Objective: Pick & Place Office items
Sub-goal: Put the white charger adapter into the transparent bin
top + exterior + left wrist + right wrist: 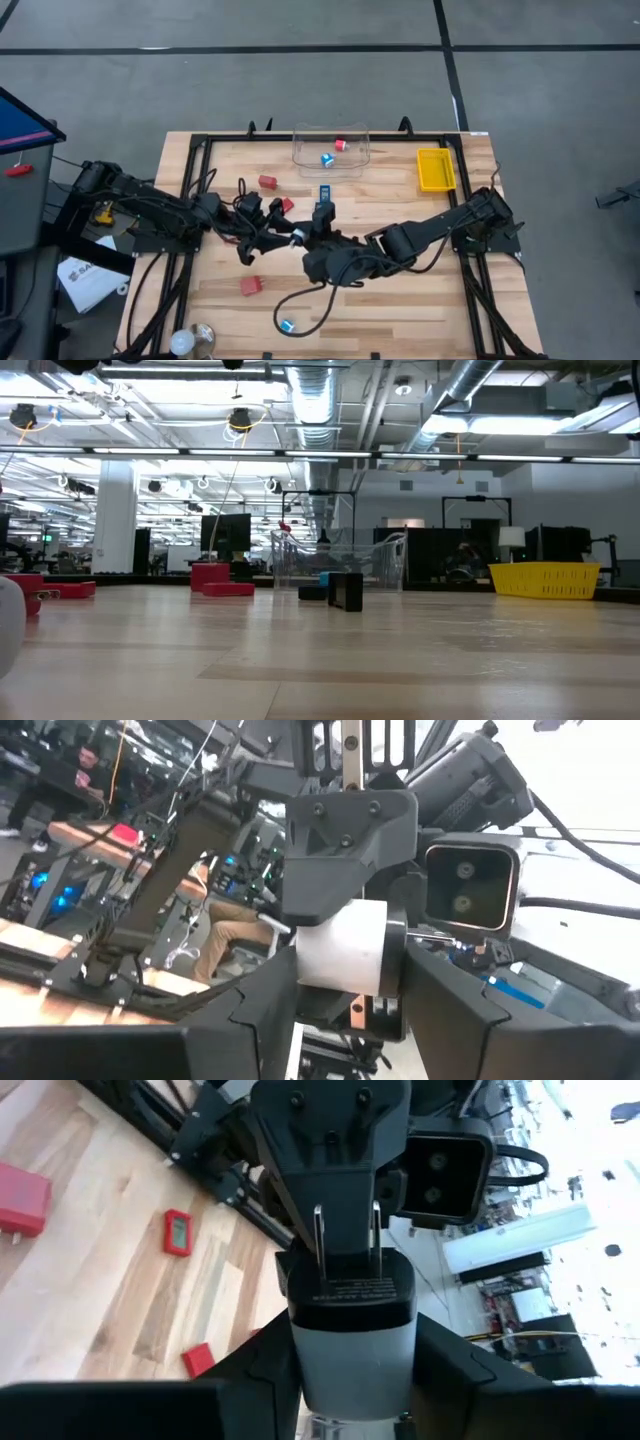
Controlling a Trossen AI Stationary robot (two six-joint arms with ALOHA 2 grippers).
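High view: both claws [300, 238] meet mid-table [400, 320].

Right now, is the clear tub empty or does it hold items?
Not empty: the clear tub holds a red piece and a small blue-and-white piece.

We see even, bright indoor light over the wooden table [400, 300], with soft, faint shadows. At table height, ceiling strip lights [200, 452] glow and the near tabletop blurs. Windows wash out white behind the wrist views.
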